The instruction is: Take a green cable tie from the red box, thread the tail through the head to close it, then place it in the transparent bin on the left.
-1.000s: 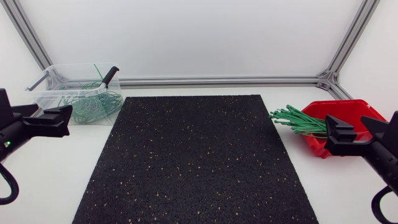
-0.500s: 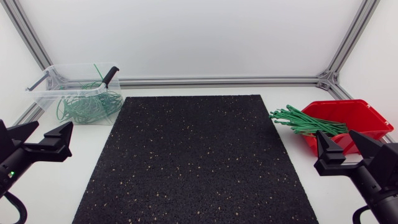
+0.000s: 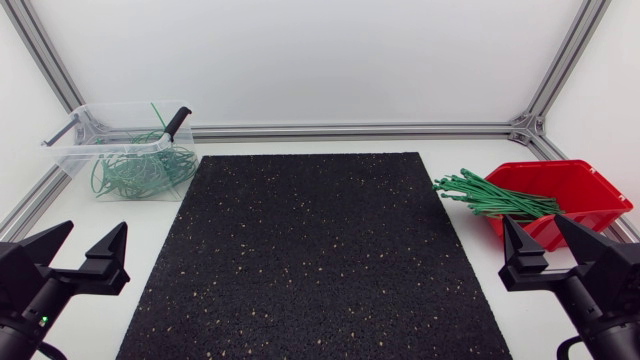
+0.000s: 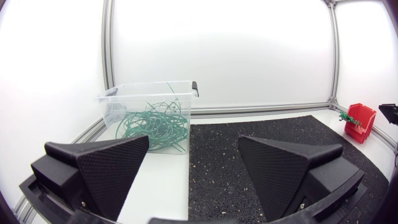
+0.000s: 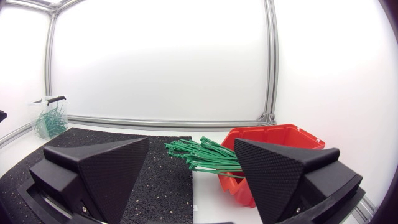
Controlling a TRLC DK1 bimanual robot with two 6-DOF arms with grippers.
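The red box (image 3: 567, 194) stands at the table's right side, with a bundle of green cable ties (image 3: 489, 196) sticking out over its left rim onto the table. The transparent bin (image 3: 112, 145) sits at the back left, holding several closed green ties (image 3: 140, 172). My left gripper (image 3: 82, 248) is open and empty near the front left edge, well in front of the bin. My right gripper (image 3: 545, 239) is open and empty just in front of the red box. The right wrist view has the ties (image 5: 202, 154) and the box (image 5: 273, 140) ahead of the fingers; the left wrist view has the bin (image 4: 149, 112) ahead.
A black speckled mat (image 3: 310, 250) covers the middle of the white table. A black handle sits on the bin's right rim. An aluminium frame rail (image 3: 350, 130) runs along the far edge.
Both arms have drawn back toward the front edge of the table, away from the bin and the red box. Both grippers stayed open.
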